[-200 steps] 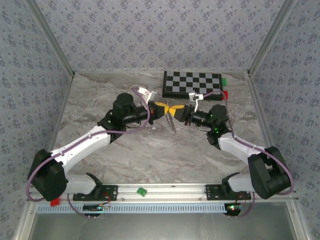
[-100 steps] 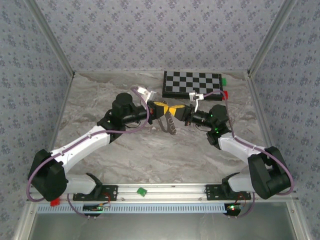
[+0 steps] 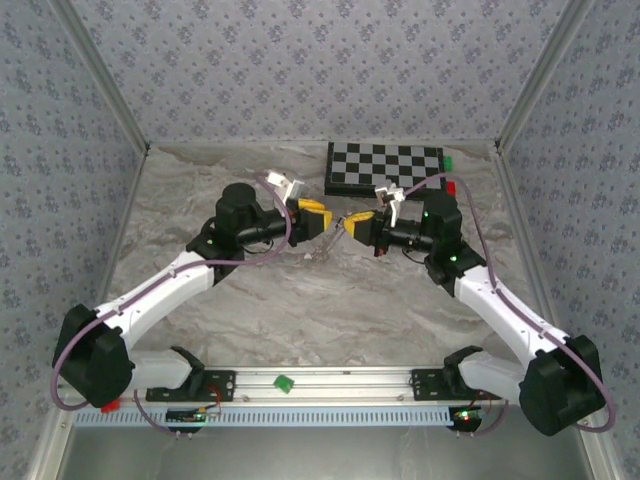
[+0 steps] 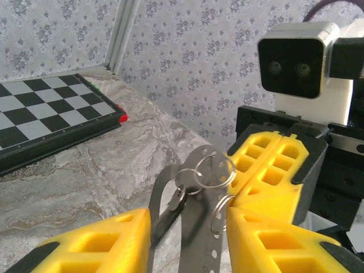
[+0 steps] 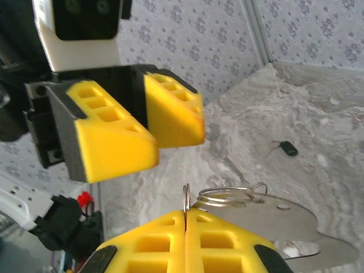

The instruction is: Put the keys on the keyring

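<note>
Top external view first: shows the left end effector [image 3: 322,220] drawn back from the right end effector [image 3: 352,226], with a gap where a second ago sat one joined pinch. Finds the left's jaws parted to a middling width in the left wrist view, gripping nothing (metal merely hangs between its fingers). Leaves the keyring [image 5: 226,196] clamped edge-on in the right's tightly closed pads, up off the table [image 3: 300,300]. Reads as a handover or re-grip, not a finished threading. Counts two end effectors; one main keyring plus smaller loops (number unclear); two flat keys [image 4: 196,244] dangling from it; one dark-headed key [image 5: 289,148] loose on the table, probably yet to thread.
</note>
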Tool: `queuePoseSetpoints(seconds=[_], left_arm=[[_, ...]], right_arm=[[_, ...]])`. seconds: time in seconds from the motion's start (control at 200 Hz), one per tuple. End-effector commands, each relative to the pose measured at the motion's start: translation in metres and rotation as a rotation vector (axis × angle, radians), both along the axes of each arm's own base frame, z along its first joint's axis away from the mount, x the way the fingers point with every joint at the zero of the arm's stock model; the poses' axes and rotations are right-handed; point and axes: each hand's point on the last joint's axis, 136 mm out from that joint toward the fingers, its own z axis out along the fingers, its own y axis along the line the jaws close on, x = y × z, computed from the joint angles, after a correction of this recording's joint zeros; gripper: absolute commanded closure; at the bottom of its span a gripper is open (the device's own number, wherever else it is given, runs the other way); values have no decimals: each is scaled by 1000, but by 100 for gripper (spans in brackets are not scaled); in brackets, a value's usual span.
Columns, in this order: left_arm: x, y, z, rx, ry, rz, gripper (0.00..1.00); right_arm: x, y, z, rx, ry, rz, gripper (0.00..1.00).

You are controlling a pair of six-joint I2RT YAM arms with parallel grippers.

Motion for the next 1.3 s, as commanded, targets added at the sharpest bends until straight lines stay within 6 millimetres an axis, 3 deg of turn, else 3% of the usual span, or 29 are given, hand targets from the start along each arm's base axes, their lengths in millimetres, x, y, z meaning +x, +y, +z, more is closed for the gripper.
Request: queuePoseSetpoints(seconds=[0.0,0.41,0.965,1.294], left_arm=[[-9,0,10,-8,-41,-51,61],[-15,-8,2,-3,-22,-134,62],[-18,-20,-8,2,18,-219,68],[-17,-23,-8,5,18,-221,89]], right_arm=[[-1,-5,-14,-142,1,7,100],[-1,4,1,-190,26,99,100],[-11,12,4,-165,35,170,100],[-13,14,0,-171,41,182,100]])
